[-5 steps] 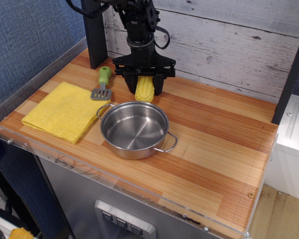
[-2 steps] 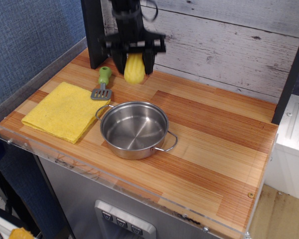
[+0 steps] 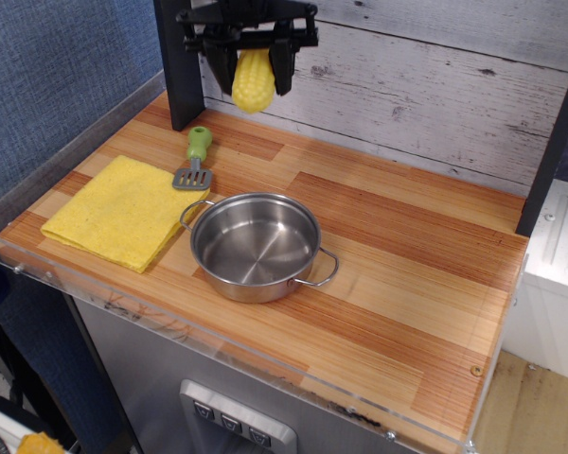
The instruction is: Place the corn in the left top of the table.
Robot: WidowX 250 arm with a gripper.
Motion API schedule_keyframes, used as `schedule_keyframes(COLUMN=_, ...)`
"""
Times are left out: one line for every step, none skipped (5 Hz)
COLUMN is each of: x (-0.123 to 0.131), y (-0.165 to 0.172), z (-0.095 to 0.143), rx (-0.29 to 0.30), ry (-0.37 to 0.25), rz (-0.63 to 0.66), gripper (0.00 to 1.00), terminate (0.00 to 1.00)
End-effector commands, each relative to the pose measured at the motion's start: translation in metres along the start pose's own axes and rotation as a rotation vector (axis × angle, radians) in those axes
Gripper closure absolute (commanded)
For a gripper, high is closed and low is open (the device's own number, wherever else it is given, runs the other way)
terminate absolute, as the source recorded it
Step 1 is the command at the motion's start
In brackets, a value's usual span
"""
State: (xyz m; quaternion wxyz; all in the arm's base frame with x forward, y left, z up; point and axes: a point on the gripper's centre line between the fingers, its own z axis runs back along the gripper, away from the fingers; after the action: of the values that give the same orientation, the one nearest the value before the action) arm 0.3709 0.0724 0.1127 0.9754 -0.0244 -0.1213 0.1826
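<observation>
— Pinching anything, that black gripper [image 3: 253, 59]?
— It is clamping one yellow plastic corn cob [image 3: 252, 81], kernel-ridged and tapered, hanging above the back left of the striped wooden table [image 3: 407, 265].
— Anything else lying there?
— One round steel pan [image 3: 256, 245], one folded yellow cloth [image 3: 121, 210], one green-handled spatula [image 3: 195, 158].

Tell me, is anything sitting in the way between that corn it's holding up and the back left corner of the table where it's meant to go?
Nothing visible blocks it. The gripper holds the corn in the air above the table near its back left part. The green-handled spatula lies just in front, and the pan and yellow cloth sit nearer the front.
</observation>
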Motion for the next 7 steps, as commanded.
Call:
schedule_keyframes(x=-0.007, y=-0.040, z=0.041, rx=-0.031, ry=-0.089, rz=-0.115, gripper=1.00, terminate=0.00)
schedule_keyframes(x=-0.017, y=-0.053, z=0.045, rx=-0.042, ry=-0.076, rz=-0.144, gripper=1.00, terminate=0.00)
schedule_keyframes(x=-0.029, y=-0.068, z=0.044, rx=-0.053, ry=-0.066, rz=-0.192, gripper=1.00, terminate=0.00)
schedule_keyframes(x=-0.042, y=-0.084, z=0.039, rx=-0.055, ry=-0.055, rz=-0.261, gripper=1.00, terminate=0.00)
schedule_keyframes(x=-0.051, y=-0.097, z=0.036, rx=-0.064, ry=-0.049, rz=-0.315, gripper=1.00, terminate=0.00)
schedule_keyframes(x=-0.062, y=-0.110, z=0.031, rx=-0.077, ry=-0.034, rz=-0.358, gripper=1.00, terminate=0.00)
schedule_keyframes(x=-0.077, y=-0.123, z=0.019, rx=-0.078, ry=-0.009, rz=-0.411, gripper=1.00, terminate=0.00)
